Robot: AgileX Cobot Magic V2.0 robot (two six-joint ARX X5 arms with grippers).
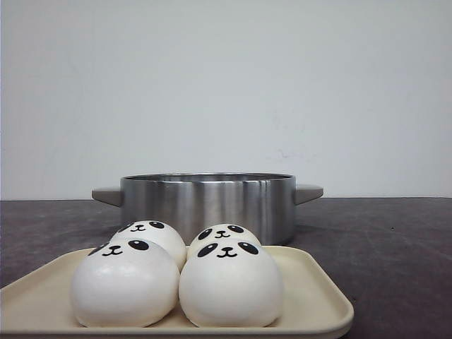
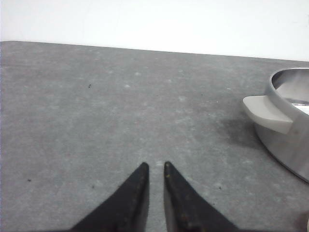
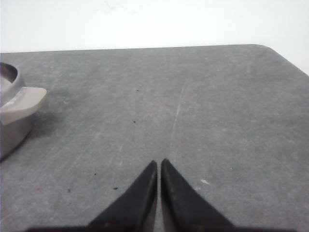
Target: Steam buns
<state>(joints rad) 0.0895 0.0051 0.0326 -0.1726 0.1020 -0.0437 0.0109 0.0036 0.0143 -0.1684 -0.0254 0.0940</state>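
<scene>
Buns (image 1: 176, 275) on tray (image 1: 318, 296), grippers low (closed)

Buns: four white panda-faced buns, two in the near row (image 1: 125, 282) (image 1: 231, 282) and two in the far row (image 1: 150, 236) (image 1: 222, 236).
Tray: one cream tray (image 1: 321, 300), carrying all four buns.
Pot: one steel pot (image 1: 207, 201), just beyond the tray.
Pot handles: two pale handles, one at the left (image 1: 106, 195) and one at the right (image 1: 308, 193).
Pincers: two, the left pincer (image 2: 155, 168) and the right pincer (image 3: 159, 165), one in each wrist view.
Fingers per pincer: two dark pointed fingers each, four in all.
Tabletop: one dark grey tabletop (image 1: 395, 247).
</scene>
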